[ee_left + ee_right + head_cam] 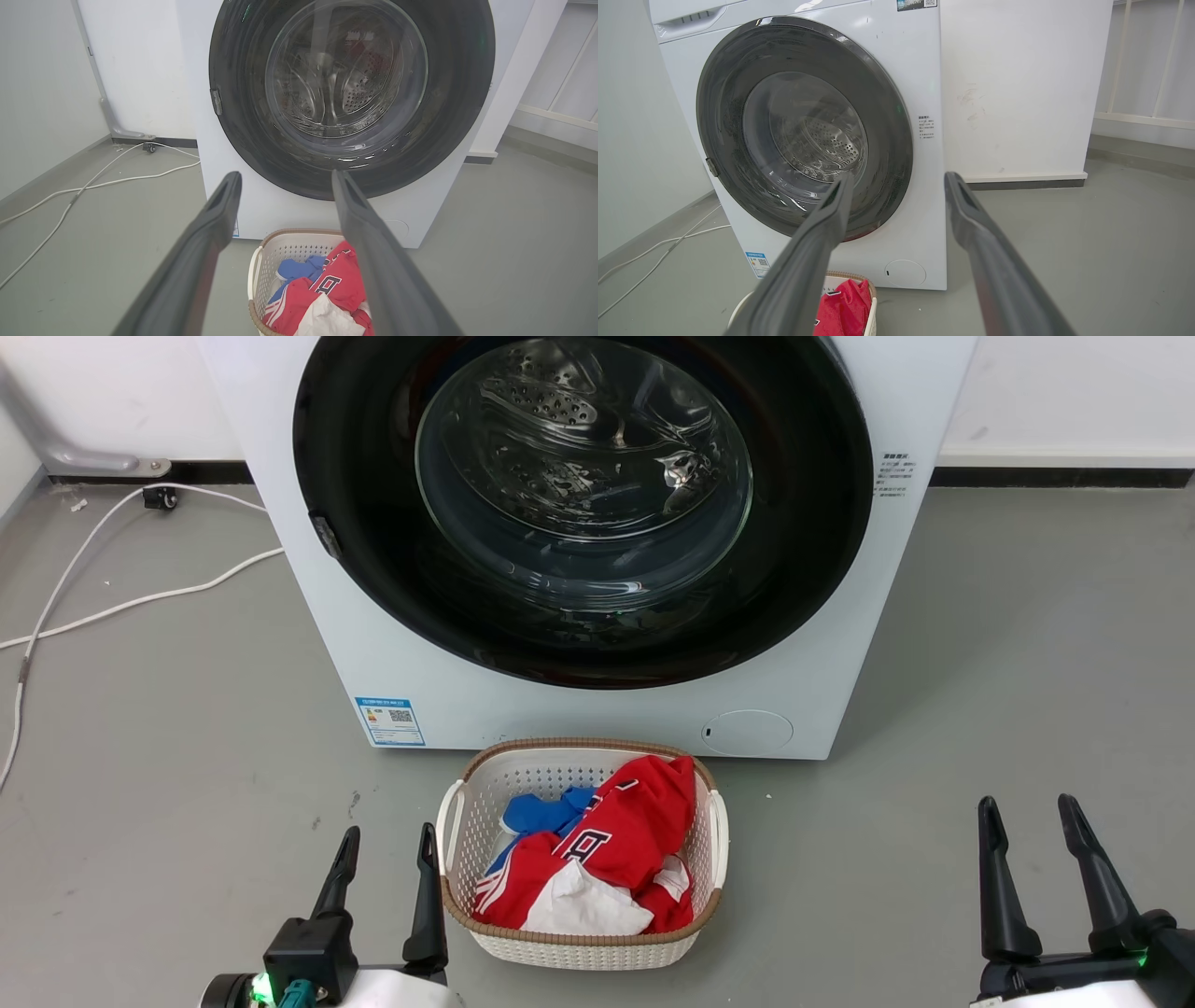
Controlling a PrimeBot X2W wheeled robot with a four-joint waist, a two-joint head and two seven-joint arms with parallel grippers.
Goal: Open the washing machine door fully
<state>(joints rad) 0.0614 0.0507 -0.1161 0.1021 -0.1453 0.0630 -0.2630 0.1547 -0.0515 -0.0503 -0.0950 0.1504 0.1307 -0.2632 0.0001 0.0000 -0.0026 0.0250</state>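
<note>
Glossy black round washing machine door [373, 476] (bulging glass centre) sits closed

A bare laundry corner, more test room than lived-in home. A white front-loading washing machine [560, 709] stands on a plain grey floor [1027, 663] against blank white walls [1017, 93] with a dark skirting strip. A white laundry basket [579, 952] of red, blue and white clothes [625, 831] sits just before the machine, and loose white cables [215, 583] trail over the floor beside it.
</note>
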